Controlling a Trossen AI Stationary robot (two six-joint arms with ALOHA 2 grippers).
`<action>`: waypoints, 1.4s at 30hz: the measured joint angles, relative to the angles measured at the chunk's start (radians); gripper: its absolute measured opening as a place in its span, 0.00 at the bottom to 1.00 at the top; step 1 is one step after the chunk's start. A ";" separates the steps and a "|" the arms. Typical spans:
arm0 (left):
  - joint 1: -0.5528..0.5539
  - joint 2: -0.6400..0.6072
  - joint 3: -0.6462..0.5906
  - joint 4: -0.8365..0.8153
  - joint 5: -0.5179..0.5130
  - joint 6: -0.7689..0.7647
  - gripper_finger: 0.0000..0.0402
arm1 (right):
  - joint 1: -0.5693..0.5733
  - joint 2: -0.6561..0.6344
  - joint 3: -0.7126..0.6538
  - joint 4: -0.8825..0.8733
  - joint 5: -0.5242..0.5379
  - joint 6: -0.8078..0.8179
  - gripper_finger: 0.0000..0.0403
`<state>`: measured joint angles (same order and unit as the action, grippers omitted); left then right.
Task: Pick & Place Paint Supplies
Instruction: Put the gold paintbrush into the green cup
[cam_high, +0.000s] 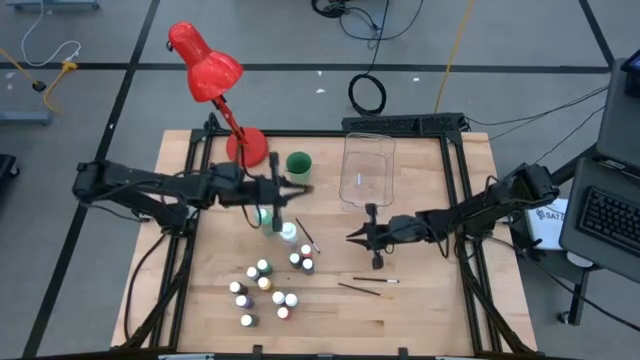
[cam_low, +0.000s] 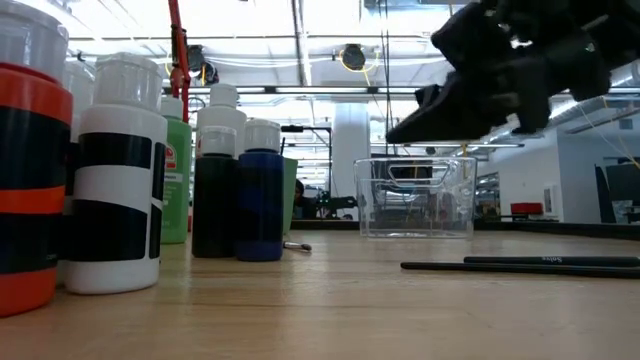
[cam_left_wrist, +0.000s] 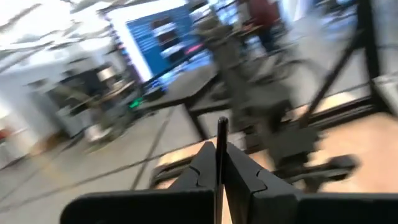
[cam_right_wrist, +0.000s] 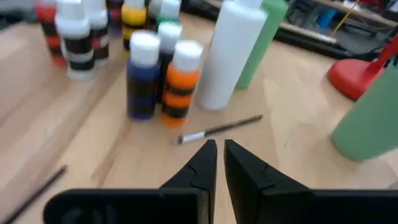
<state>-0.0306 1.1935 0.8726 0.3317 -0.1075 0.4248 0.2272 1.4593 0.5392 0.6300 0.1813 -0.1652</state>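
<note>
The left gripper (cam_high: 303, 187), over the wooden table (cam_high: 420, 300) just beside the matte green cup (cam_high: 298, 162), is shut and empty. Small white-capped paint bottles (cam_high: 264, 285) cluster nearer the table's front edge than it. The right gripper (cam_high: 352, 238), nearly closed and empty, hovers near the clear, boxy plastic bin (cam_high: 367, 165); its contents cannot be told. Two slim brushes (cam_high: 372, 281) lie just beside this gripper.
</note>
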 joint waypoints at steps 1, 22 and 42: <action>0.010 -0.009 -0.010 -0.002 -0.034 0.000 0.01 | 0.008 0.001 -0.003 0.015 -0.001 -0.008 0.07; 0.368 0.068 -0.310 0.287 0.004 -0.233 0.00 | 0.047 -0.001 -0.029 0.106 0.001 -0.064 0.06; 0.469 0.336 -0.309 0.439 0.074 -0.329 0.02 | 0.047 -0.001 -0.029 0.099 0.001 -0.067 0.06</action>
<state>0.4380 1.5297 0.5636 0.7703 -0.0335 0.0955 0.2741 1.4586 0.5102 0.7288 0.1822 -0.2325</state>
